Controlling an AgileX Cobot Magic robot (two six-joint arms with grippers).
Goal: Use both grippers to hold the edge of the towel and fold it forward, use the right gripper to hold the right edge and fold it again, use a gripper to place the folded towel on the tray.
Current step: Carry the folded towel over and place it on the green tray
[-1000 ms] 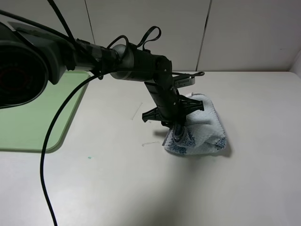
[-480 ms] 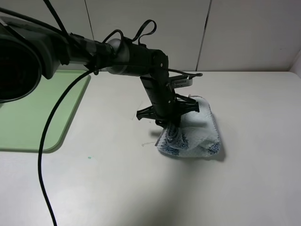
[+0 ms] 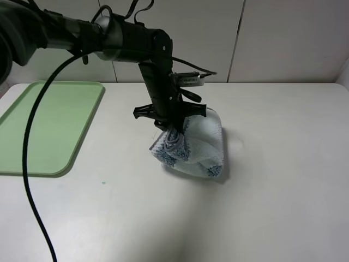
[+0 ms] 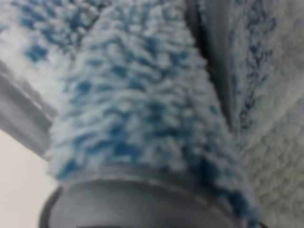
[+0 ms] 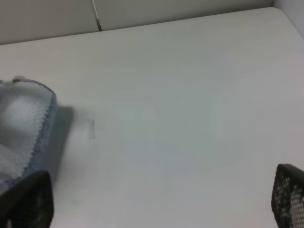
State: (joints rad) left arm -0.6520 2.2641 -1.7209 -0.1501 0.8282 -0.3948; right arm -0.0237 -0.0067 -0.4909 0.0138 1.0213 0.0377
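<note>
Two grippers observed: left gripper jaws clamped on the folded towel, bunched above the bench; right gripper jaws spread apart.

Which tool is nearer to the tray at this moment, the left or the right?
Left. The left tool grips the towel mid-table, right of the tray; the right tool is open farther right, beyond the towel.

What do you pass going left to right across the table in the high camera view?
Green tray → left pincer, shut on the folded towel → bare table.
</note>
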